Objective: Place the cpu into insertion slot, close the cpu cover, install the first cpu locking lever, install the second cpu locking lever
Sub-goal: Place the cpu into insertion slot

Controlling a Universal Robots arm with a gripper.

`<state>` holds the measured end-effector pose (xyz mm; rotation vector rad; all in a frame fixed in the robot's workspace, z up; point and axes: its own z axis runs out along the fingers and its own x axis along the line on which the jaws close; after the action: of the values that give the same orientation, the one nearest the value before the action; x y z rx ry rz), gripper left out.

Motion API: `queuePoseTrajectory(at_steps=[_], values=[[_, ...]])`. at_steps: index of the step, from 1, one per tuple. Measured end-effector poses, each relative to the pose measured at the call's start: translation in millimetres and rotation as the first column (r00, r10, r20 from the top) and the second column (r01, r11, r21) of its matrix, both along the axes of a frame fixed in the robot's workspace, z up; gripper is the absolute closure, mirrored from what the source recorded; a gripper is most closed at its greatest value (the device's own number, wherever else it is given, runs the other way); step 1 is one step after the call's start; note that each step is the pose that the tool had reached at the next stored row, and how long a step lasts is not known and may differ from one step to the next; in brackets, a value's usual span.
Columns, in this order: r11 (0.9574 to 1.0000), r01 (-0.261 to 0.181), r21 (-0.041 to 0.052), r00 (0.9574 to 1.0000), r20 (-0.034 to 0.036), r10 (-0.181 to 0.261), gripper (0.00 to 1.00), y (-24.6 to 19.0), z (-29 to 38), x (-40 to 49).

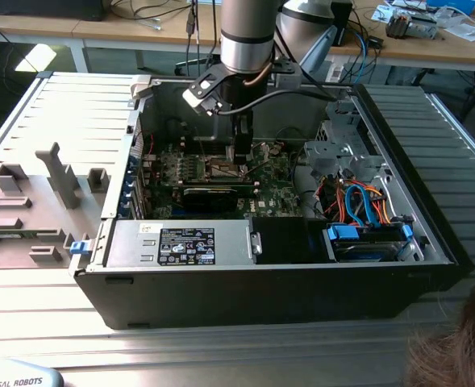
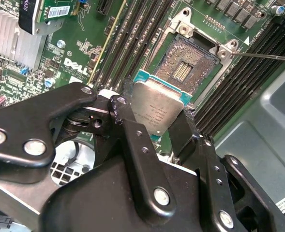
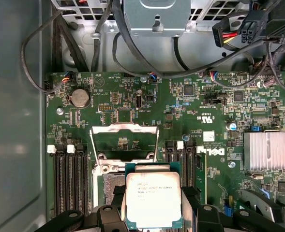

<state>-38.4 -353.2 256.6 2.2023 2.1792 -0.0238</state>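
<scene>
My gripper (image 2: 154,115) is shut on the cpu (image 2: 157,107), a flat square chip with a silvery top and a teal edge, gripped at two opposite sides. It hangs tilted a little above and beside the insertion slot (image 2: 186,67), a dark square socket with a silvery rim that stands bare. In the first wrist view the cpu (image 3: 153,195) covers part of the slot, and the cpu cover (image 3: 125,127) stands flipped open just beyond it. A thin metal lever rod (image 2: 263,56) sticks out from the socket's corner. In the exterior view the gripper (image 1: 239,155) reaches down into the open computer case.
Long black memory slots (image 3: 69,179) flank the socket on both sides. A finned heat sink (image 3: 265,151), a black card (image 1: 213,197), a silver power supply (image 1: 181,246), a blue drive bay (image 1: 366,238) and loose cables (image 1: 358,201) crowd the case. A person's hair (image 1: 455,347) shows nearby.
</scene>
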Motion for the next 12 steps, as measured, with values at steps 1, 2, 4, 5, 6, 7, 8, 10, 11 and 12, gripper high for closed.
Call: queuePoseTrajectory(at_steps=[1,2,4,5,6,7,8,10,11,12], values=[[1.0,0.0,0.0001,1.0,0.0001,0.0,0.46,0.0,-0.4,0.0],[1.0,0.0,0.0,1.0,0.0,0.0,0.46,0.0,-0.7,0.0],[1.0,0.0,0.0,1.0,0.0,0.0,0.46,0.0,-1.3,0.0],[1.0,0.0,0.0,1.0,0.0001,0.0,0.46,0.0,-1.8,0.0],[1.0,0.0,0.0001,1.0,0.0,0.0,0.46,0.0,-2.0,0.0],[1.0,0.0,0.0001,1.0,0.0001,0.0,0.46,0.0,-2.2,0.0],[1.0,0.0,0.0001,1.0,0.0001,0.0,0.46,0.0,-2.4,0.0],[1.0,0.0,0.0,1.0,0.0001,0.0,0.46,0.0,-2.8,0.0],[1.0,0.0,0.0001,1.0,0.0,0.0,0.46,0.0,-3.0,0.0],[1.0,0.0,0.0,1.0,0.0001,0.0,0.46,0.0,-3.2,0.0]])
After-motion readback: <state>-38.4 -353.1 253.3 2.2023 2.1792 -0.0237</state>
